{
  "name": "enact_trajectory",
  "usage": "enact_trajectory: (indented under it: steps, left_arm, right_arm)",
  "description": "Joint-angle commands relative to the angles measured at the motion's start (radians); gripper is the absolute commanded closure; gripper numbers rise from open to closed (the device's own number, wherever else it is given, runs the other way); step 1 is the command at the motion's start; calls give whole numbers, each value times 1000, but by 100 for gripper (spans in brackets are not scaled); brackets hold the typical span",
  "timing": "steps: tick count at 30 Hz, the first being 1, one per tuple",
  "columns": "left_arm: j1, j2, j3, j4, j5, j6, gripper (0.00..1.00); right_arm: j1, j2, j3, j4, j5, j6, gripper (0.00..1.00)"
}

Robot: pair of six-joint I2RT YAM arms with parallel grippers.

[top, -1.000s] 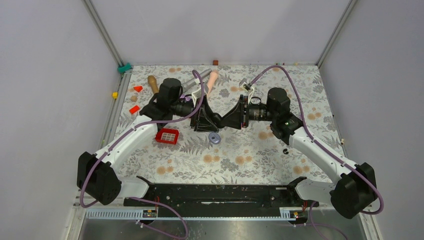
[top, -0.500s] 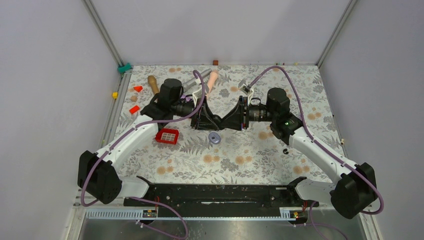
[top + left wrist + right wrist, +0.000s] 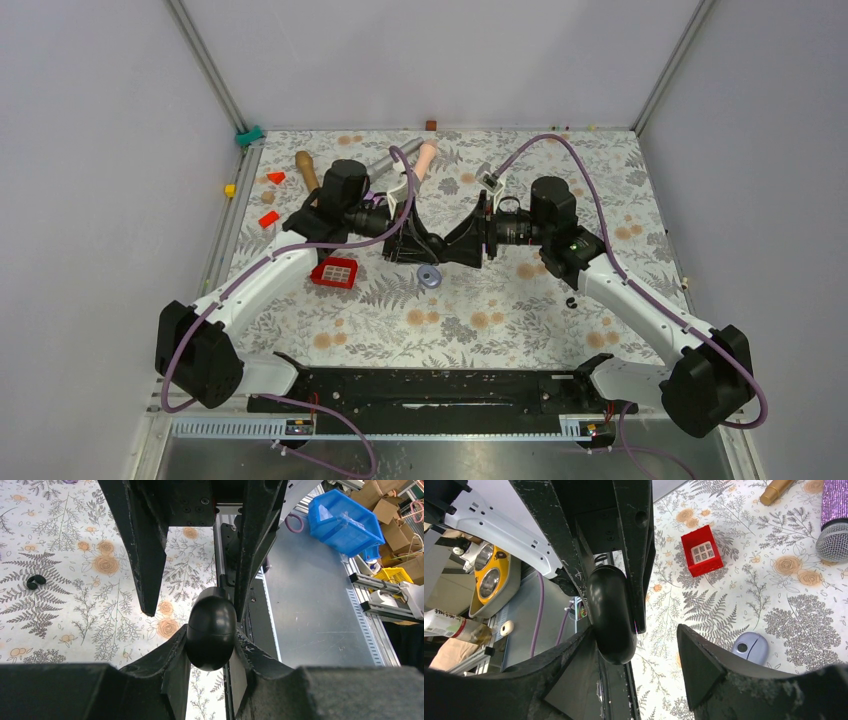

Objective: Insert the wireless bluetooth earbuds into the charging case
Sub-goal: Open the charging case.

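Black oval charging case tight in left gripper (image 3: 211, 639)

Bright, even overhead light; soft shadows; sharp.

Lavender computer mouse (image 3: 751, 647); red tray (image 3: 700, 550); black oval (image 3: 211, 628); tablecloth (image 3: 500, 320) white, grey ferns, orange roses.

The top camera looks down from above and behind the arm bases over the whole counter (image 3: 500, 320). The wrist cameras sit close behind the left gripper (image 3: 211, 642) and right gripper (image 3: 636, 637), facing each other, both showing the black oval object (image 3: 211, 622).
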Motion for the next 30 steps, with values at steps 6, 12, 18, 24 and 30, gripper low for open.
enact_trajectory:
  steps: [6, 12, 18, 24, 30]
  left_arm:
    - [-6, -28, -9, -20, 18, 72, 100]
    - [-6, -27, -8, -20, 18, 73, 100]
    - [-6, -27, -6, -30, 8, 84, 100]
    - [-4, -16, 45, -144, -51, 177, 100]
    - [32, -5, 126, -360, -113, 348, 100]
  right_arm:
    - [-24, -36, 51, -28, 48, -45, 31]
    - [-48, -60, 52, -30, 37, -44, 29]
    - [-70, -95, 60, -41, 29, -48, 28]
    - [-86, -145, 103, -119, 28, -107, 22]
    - [-129, -158, 200, -350, 234, -266, 14]
